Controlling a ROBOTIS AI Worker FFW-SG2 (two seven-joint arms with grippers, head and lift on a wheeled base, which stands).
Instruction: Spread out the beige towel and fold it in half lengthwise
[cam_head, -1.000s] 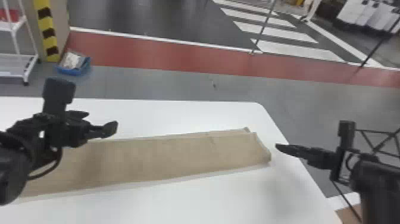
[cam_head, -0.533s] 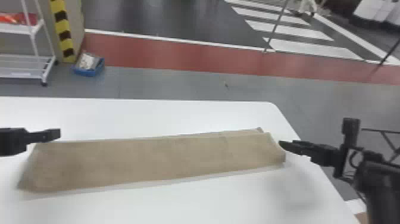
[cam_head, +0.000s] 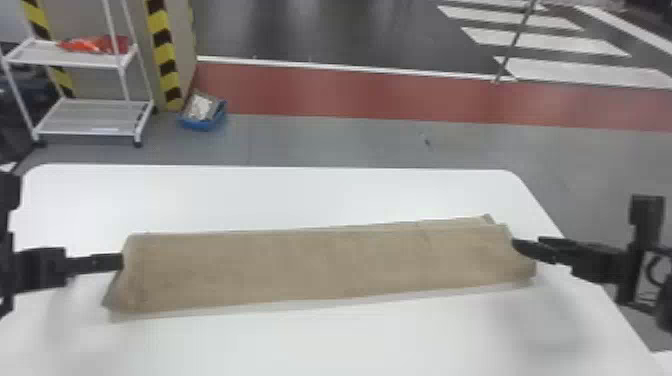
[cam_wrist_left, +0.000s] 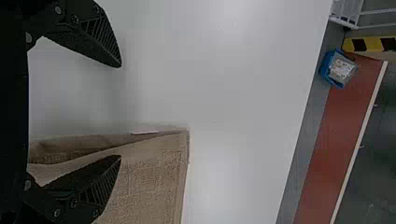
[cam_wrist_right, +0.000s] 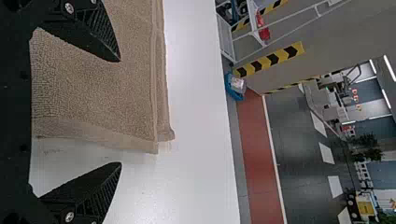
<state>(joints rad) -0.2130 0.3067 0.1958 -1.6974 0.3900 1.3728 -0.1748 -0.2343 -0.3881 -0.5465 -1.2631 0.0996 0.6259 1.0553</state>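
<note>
towel (cam_head: 320, 265), beige, lies in a long layered strip across the white table (cam_head: 300, 195), left gripper (cam_head: 121, 261) by its left end, right gripper (cam_head: 528, 245) by its right, both spread wide and gripping nothing.

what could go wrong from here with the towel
The folded beige towel has layers that don't line up at its far right corner, so the finished fold may come out crooked.

The open black left gripper and open black right gripper straddle the towel's ends in the wrist views; closing there might catch only the upper layer, or bunch the cloth and drag it askew on the white table.
</note>
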